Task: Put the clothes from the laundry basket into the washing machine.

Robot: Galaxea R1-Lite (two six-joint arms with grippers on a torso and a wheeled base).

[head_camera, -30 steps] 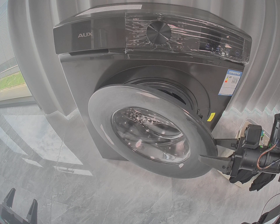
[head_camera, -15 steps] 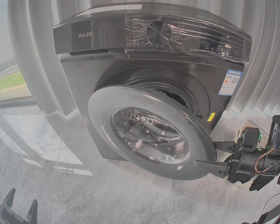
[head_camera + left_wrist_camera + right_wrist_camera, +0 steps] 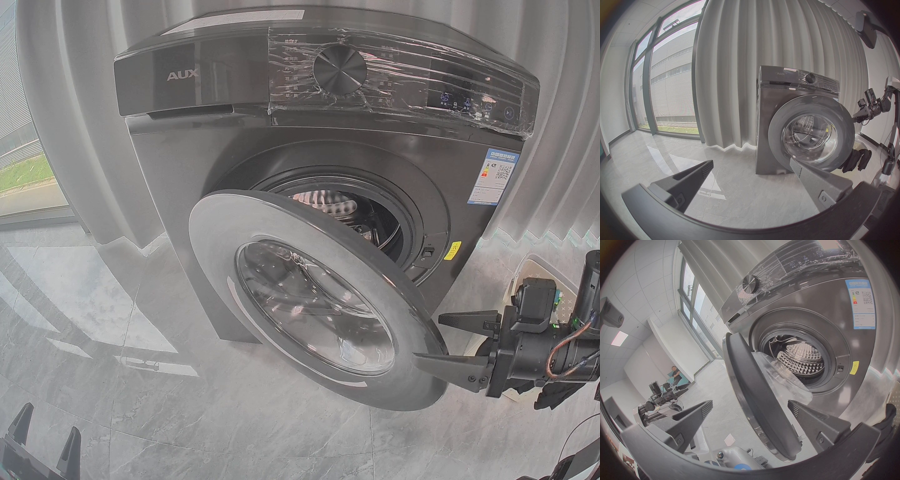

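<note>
The left pincer [image 3: 42,439] sits low over the glossy grey tiled floor [image 3: 187,400], well to the left of the dark grey front-loading washing machine [image 3: 181,162], with its two black fingers apart and nothing between them. The washing machine stands against a pale pleated curtain [image 3: 69,125]. Its round door with a glass window [image 3: 312,300] is swung partly open on the machine's left side, and the perforated steel drum [image 3: 340,209] shows through the gap above the door. At the door's free right edge is the right pincer [image 3: 430,339], spread wide, with one finger in front of the rim and the other behind it, so the rim runs between them; whether either finger touches the rim cannot be told. To the right of the machine, on the floor, stands a pale plastic laundry basket [image 3: 539,270]. The dark clothes [image 3: 558,392] are draped over its near rim, outside the machine.
</note>
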